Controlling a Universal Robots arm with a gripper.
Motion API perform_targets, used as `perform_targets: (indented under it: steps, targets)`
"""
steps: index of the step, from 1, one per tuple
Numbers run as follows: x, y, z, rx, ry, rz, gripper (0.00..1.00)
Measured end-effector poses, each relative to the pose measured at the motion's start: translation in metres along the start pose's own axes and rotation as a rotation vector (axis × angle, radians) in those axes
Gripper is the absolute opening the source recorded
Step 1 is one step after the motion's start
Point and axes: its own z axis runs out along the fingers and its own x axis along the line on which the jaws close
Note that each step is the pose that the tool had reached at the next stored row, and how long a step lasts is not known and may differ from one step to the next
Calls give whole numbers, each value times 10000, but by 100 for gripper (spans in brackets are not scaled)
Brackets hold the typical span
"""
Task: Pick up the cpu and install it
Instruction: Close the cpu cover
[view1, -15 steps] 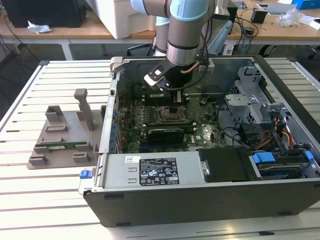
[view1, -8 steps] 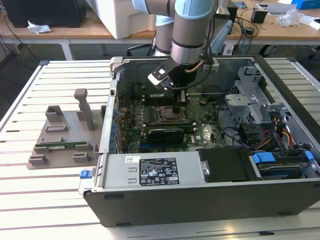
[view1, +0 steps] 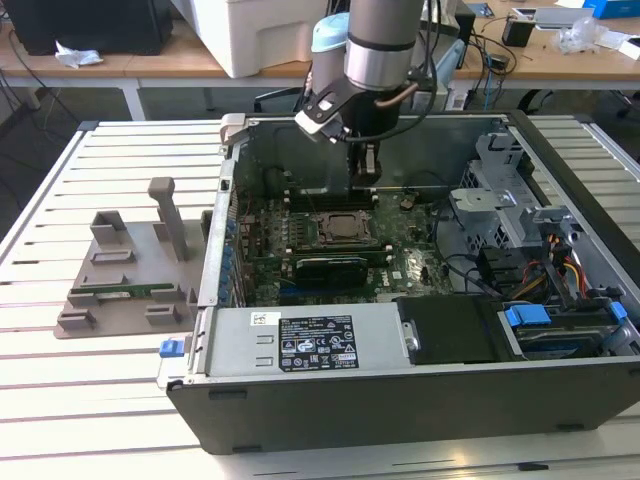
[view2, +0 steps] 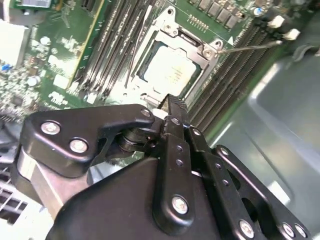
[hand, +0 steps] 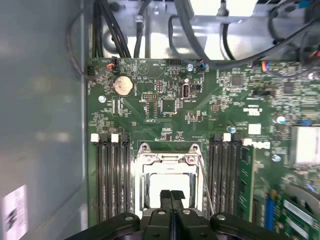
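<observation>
While cpu sits in socket, pincer (closed, empty) hovering above

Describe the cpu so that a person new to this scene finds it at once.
In the open computer case on the slatted table, find the green motherboard. Between its two banks of black memory slots sits a metal socket frame; the cpu is the flat, shiny silver square inside it, unlike the dark chips around.
</observation>
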Motion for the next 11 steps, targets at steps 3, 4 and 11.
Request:
perform_targets:
  steps: [3,4,11]
  targets:
    - [-2,-5,-107,0,-1,-1,11]
    - [-1,-5,-107,-1,3,-1,11]
    - [-2,-5,-110,-1,1,0,11]
